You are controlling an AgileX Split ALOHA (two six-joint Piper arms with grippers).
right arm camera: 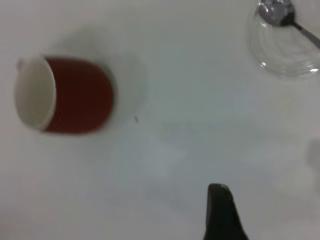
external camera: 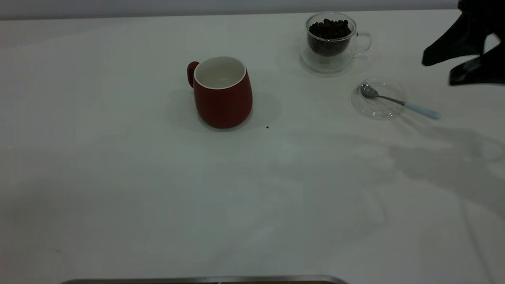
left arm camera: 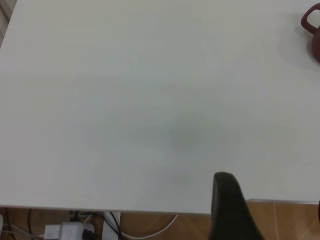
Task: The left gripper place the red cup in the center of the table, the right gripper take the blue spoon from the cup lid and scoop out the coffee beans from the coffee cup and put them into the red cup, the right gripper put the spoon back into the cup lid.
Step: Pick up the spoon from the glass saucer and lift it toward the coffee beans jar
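Exterior view, from above. The red cup (external camera: 223, 92) is being shown upright near the middle of the table (external camera: 118, 189), its handle turned toward the left side of that view and its white interior empty. A single dark speck (external camera: 268, 127) is lying on the table just beside the cup's base. The coffee cup (external camera: 331, 41) is standing well apart, toward the far right, and is being filled by a heap of coffee beans (external camera: 330, 28). Near it, the cup lid (external camera: 378, 98) is lying flat; the blue spoon (external camera: 398, 101) is being carried by it, the metal bowl resting inside the lid and the pale handle projecting past the rim onto the table. The right gripper (external camera: 444, 71) is being held above the table at the right edge, near the lid, with its two black jaws parted and nothing between them. In the left wrist view, one dark finger (left arm camera: 227, 210) of the left gripper is being seen over bare table; that gripper is open.
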